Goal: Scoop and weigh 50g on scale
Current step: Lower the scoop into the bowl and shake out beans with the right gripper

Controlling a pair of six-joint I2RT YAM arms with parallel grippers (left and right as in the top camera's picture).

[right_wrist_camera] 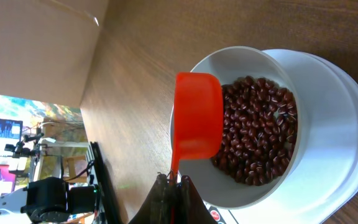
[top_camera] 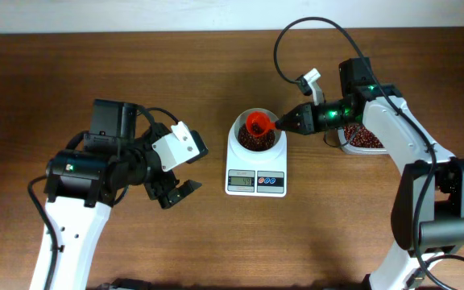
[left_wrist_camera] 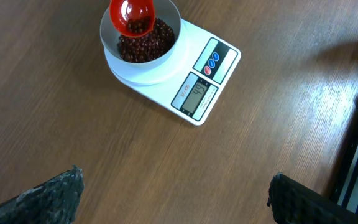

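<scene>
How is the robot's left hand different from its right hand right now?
The left gripper is wide open and empty; the right gripper is shut on the orange scoop's handle. The left gripper hangs over bare table beside the scale; the right gripper reaches to the bowl of beans. Both have two dark fingers.

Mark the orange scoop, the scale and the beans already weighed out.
orange scoop (right_wrist_camera: 197,115): right wrist view, on the middle of its cup.
scale (left_wrist_camera: 197,92): left wrist view, on its grey display.
beans (right_wrist_camera: 257,130): right wrist view, on the middle of the heap.
</scene>
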